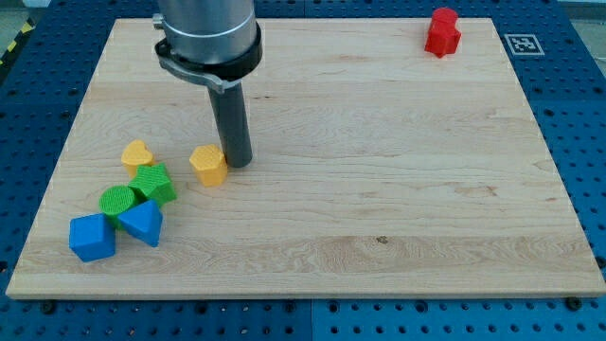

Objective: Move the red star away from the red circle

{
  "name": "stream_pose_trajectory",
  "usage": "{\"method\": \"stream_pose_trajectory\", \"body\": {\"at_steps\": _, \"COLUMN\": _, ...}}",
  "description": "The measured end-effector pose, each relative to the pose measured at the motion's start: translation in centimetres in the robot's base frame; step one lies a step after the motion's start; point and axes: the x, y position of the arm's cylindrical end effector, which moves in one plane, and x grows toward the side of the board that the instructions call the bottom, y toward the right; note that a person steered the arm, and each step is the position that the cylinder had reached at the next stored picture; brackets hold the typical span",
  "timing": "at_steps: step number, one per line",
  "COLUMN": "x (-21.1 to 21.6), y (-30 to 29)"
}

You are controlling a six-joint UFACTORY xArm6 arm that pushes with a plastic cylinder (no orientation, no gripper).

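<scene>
Your wooden board [379, 189] lay on a blue perforated table [587, 114], with a black-and-white marker tag [521, 44] at the board's top right corner in the view. You had no claw on this arm, so there was nothing to release or clench: the arm ended in a plain dark rod, and my tip [238, 163] rested on the board left of centre.

Just beside my tip, on the view's left and touching or nearly touching it, sat the yellow hexagon block [208, 165]. Further to the view's left stood a yellow heart-shaped block [138, 154]. Below it you had a tight cluster: a green star-like block [154, 183], a green round block [118, 201], a blue triangular block [143, 223] and a blue cube, each close against its neighbour.

The task's red piece [442, 31] stood well apart from my tip, near the board's top right corner. You could not tell whether it was the star alone, the circle alone, or the two pressed together; it read as one red lump.
</scene>
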Motion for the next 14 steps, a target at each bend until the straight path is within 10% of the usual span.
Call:
{"method": "stream_pose_trajectory", "body": {"at_steps": 3, "x": 3.3, "y": -3.8}}
{"method": "stream_pose_trajectory", "body": {"at_steps": 5, "x": 1.8, "y": 7.0}}
{"method": "stream_pose_trajectory", "body": {"at_steps": 10, "x": -28.0, "y": 19.3}}
{"method": "stream_pose_trajectory", "body": {"at_steps": 14, "x": -28.0, "y": 27.4}}
